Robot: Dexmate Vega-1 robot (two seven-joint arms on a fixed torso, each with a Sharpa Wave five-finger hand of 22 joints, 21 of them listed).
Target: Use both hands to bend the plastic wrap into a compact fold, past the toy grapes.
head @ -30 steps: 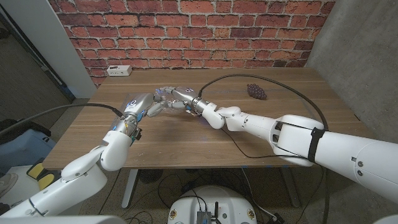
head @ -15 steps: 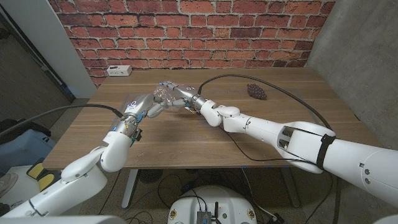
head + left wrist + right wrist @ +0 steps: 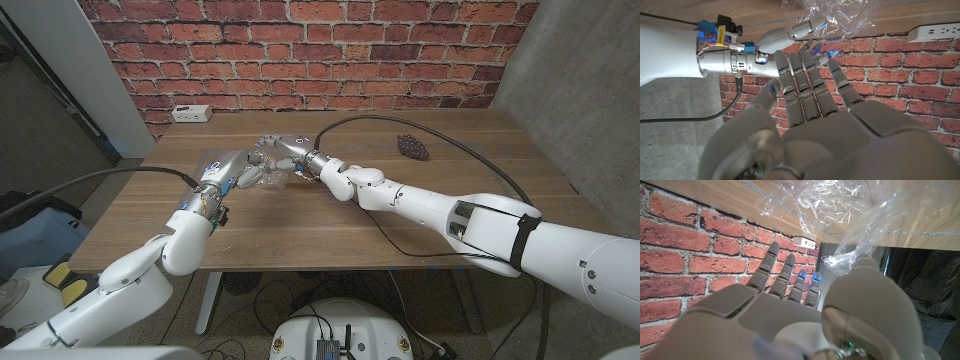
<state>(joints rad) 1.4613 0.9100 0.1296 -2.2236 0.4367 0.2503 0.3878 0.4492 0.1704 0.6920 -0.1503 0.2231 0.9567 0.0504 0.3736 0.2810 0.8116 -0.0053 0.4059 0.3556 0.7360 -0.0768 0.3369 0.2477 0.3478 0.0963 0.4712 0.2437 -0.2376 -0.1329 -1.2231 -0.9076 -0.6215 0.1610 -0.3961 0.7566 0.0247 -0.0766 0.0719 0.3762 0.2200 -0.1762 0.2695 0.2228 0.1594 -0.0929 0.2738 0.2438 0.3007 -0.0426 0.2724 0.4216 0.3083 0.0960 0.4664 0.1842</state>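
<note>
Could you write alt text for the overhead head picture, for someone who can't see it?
Two white robot arms meet over a wooden table, left hand and right hand on crumpled plastic wrap. Toy grapes lie apart on the robot's right.

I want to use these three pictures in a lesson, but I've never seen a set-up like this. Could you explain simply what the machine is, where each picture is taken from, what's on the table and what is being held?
This is a two-armed robot standing at a wooden table, steered remotely by a person. The wide picture comes from a camera on its head, looking down. The other two come from cameras on its wrists, looking along the palm of each robot hand, so the table appears turned over.

Both hands meet at a crumpled sheet of clear plastic wrap. The left robot hand reaches its fingers up to the wrap; the right robot hand touches it too, and the wrap drapes over its thumb in the right wrist picture. Exactly how firmly either grips is hard to tell.

Also on the table: a dark bunch of toy grapes, a black cable and a white power strip.
</note>
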